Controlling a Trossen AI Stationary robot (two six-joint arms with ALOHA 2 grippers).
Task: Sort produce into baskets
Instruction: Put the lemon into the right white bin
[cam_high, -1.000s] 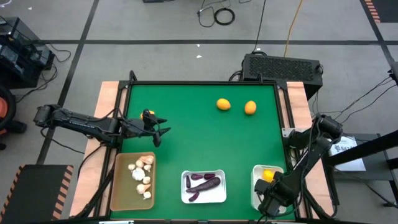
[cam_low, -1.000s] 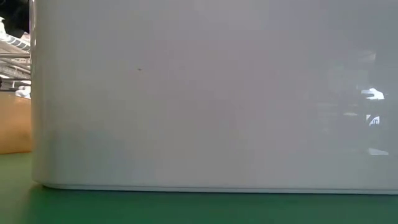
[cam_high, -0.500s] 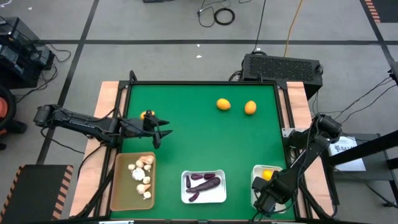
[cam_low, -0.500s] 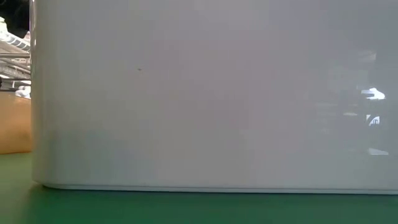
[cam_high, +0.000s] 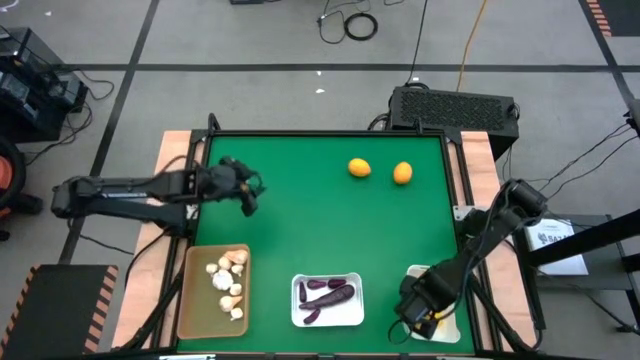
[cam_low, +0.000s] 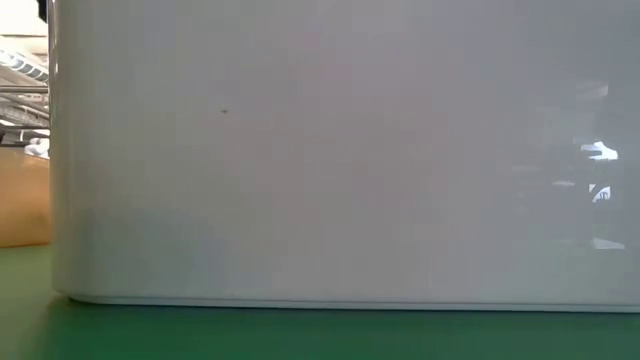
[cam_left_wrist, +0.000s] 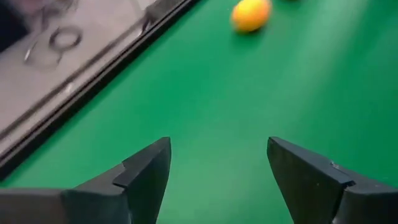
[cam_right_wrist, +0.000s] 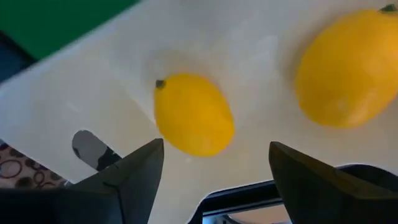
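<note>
My right gripper (cam_high: 415, 318) hangs open over the right white basket (cam_high: 422, 274) at the near right. In the right wrist view (cam_right_wrist: 214, 155) two yellow fruits (cam_right_wrist: 194, 114) (cam_right_wrist: 345, 71) lie on the basket's floor beneath the fingers, untouched. My left gripper (cam_high: 246, 192) is open and empty above the green table at the left. Its wrist view (cam_left_wrist: 217, 168) shows bare table and one orange fruit (cam_left_wrist: 250, 14) farther off. Two orange fruits (cam_high: 359, 167) (cam_high: 402, 173) lie on the table at the far right.
A tan basket (cam_high: 192, 300) with whitish bulbs (cam_high: 228, 282) stands near left. A middle white basket (cam_high: 300, 318) holds dark purple pieces (cam_high: 328, 292). The white basket's wall (cam_low: 340, 150) fills the low view, with the tan basket (cam_low: 22, 205) at its left.
My right gripper has barely moved, staying over the right white basket. My left gripper has gone a little toward the far edge and turned about, its arm swinging nearer the table's left side.
</note>
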